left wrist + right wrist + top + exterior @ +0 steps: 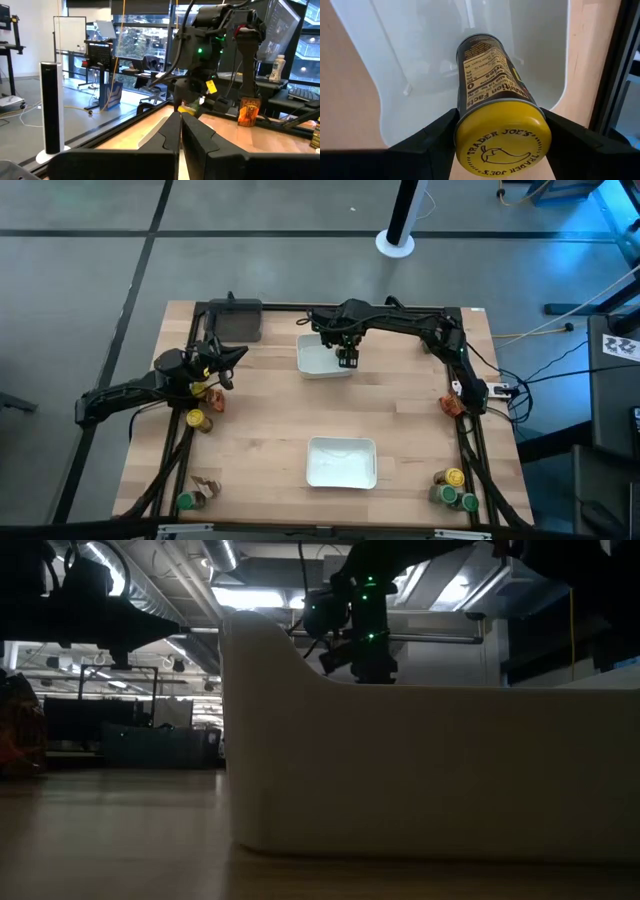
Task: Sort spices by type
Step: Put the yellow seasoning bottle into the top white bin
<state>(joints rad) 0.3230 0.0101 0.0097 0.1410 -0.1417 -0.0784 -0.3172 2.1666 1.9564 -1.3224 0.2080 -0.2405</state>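
Observation:
My right gripper hangs pointing down over the far white tray, shut on a dark jar with a yellow lid. The jar's lower end is down inside the tray. My left gripper waits shut above the table's left side, its fingers together. Loose spices lie on both sides: a yellow-lidded jar and a packet at left, a green-lidded jar at the near left corner, and jars and an orange packet at right. My right gripper pinches the jar between its two fingers at the upper end, on opposite sides just under the yellow lid. The fingers come from above, pointing down along the jar. The jar stands near upright, lid up; whether its base touches the tray floor I cannot tell.
A second white tray sits near the table's front middle; in the low view its wall hides most of the table. A dark square bin stands at the far left. A black frame rims the table.

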